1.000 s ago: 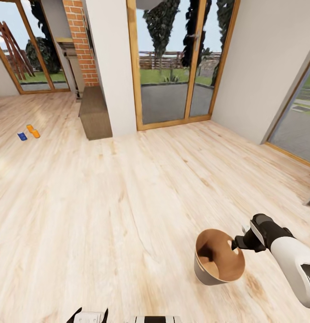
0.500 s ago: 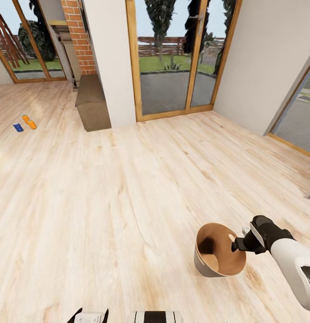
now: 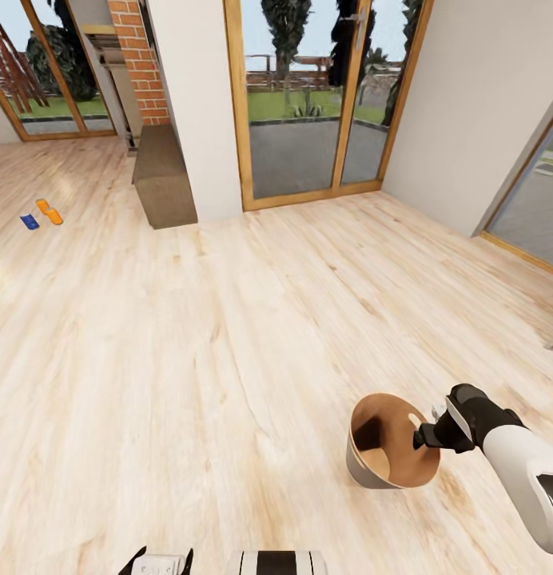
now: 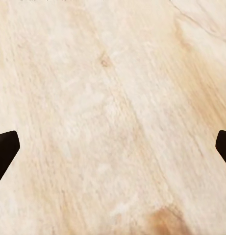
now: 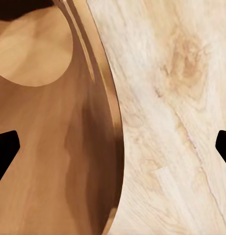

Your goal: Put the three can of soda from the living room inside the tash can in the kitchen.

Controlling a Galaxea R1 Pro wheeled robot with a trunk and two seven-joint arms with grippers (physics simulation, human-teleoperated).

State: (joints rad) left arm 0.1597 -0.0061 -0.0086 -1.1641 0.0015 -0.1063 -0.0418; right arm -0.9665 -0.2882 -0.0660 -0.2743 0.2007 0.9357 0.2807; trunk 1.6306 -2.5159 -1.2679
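The tash can (image 3: pixel 371 473), brown inside and pale grey outside, stands low at the right of the head view on the wood floor. My right gripper (image 3: pixel 423 437) is at its right rim. In the right wrist view the can's rim (image 5: pixel 115 122) runs between the two dark fingertips (image 5: pixel 5 152), which stay wide apart, so the right gripper (image 5: pixel 113 147) is open. Far off at the left lie the orange cans of soda (image 3: pixel 49 212) and a dark blue one (image 3: pixel 29 221). My left gripper (image 4: pixel 113 147) is open over bare floor.
A long low brown cabinet (image 3: pixel 161 180) stands by a white pillar (image 3: pixel 192 104) and a red brick column (image 3: pixel 137 60). Wood-framed glass doors (image 3: pixel 308 104) lie ahead, and a grey wall (image 3: pixel 460 104) closes the right. Light plank floor (image 3: pixel 188 359) stretches toward the cans.
The whole picture has shifted, so the camera has moved: the cans, cabinet and doors sit a little higher and further left. My right gripper stays at the bin's rim.
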